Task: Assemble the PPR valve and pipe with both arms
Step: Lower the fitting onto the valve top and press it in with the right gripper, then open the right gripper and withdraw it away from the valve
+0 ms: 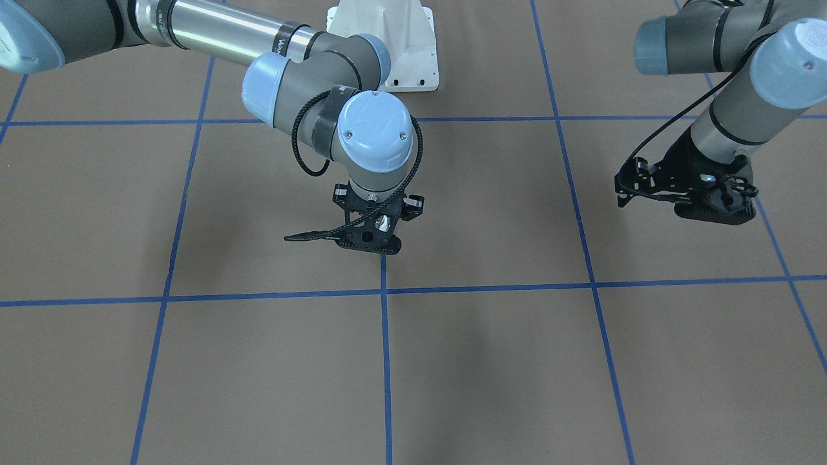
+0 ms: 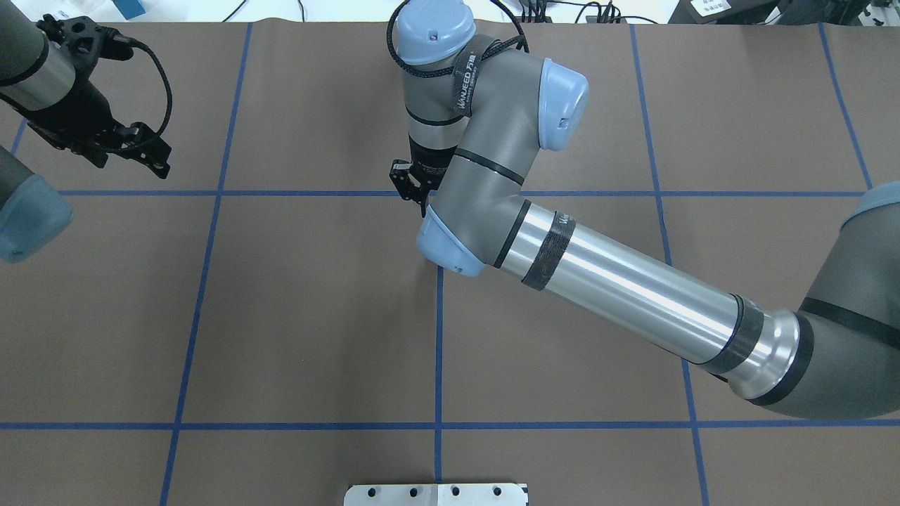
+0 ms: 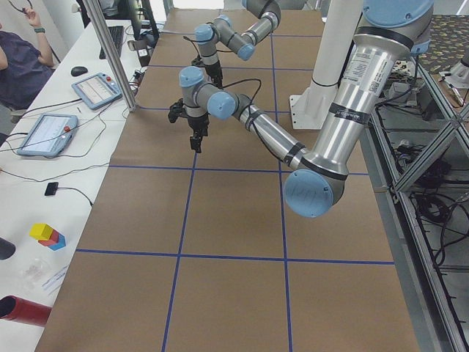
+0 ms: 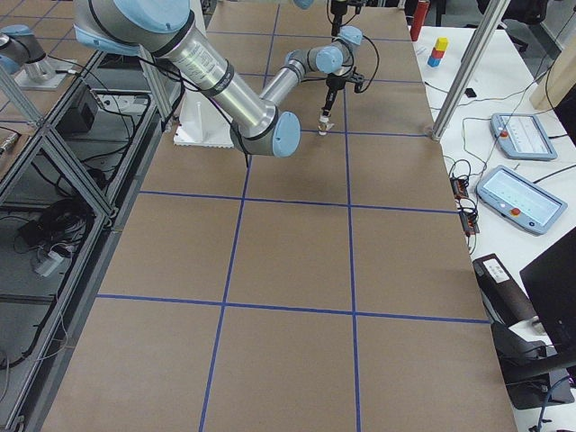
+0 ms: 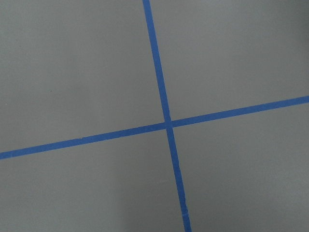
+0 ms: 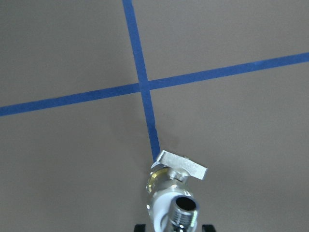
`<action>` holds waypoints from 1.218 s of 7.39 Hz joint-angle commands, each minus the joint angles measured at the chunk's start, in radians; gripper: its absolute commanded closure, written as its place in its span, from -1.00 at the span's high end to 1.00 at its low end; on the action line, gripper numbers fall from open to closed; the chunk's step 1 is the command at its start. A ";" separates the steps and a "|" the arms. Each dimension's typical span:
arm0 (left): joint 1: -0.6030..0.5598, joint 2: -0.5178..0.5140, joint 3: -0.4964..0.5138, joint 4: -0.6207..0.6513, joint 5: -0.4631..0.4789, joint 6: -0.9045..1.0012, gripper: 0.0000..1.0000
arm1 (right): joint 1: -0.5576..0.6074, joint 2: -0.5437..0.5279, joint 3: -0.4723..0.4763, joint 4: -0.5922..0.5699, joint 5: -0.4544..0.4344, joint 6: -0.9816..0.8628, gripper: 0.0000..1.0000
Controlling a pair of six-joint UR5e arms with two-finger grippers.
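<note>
Pointing straight down — right gripper, PPR valve between its opening fingers.

One PPR valve (chrome).

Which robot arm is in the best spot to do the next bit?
Right, probably. The right fingers are opening around the shiny chrome T-shaped valve low over the brown table. The left fingers hang far aside.

You see the table from above and behind, from across it facing back, and from both ends; wrist cameras look down, close. Overhead and front views share the middle tape cross.
</note>
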 commanded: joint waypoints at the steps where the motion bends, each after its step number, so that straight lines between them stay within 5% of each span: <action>1: 0.000 -0.002 0.000 0.000 0.000 -0.001 1.00 | 0.000 0.000 0.000 0.000 0.000 0.001 0.98; 3: 0.000 -0.005 0.000 0.000 0.000 -0.001 1.00 | 0.009 0.006 0.014 -0.005 0.002 0.001 0.98; 5: -0.009 -0.001 -0.012 0.005 -0.002 0.042 1.00 | 0.102 -0.015 0.136 -0.130 0.023 -0.041 0.99; 7: -0.063 0.068 -0.011 0.006 0.000 0.273 1.00 | 0.243 -0.212 0.363 -0.299 0.020 -0.398 0.99; 9: -0.228 0.159 0.021 0.005 -0.001 0.611 1.00 | 0.474 -0.427 0.441 -0.295 0.073 -0.833 0.99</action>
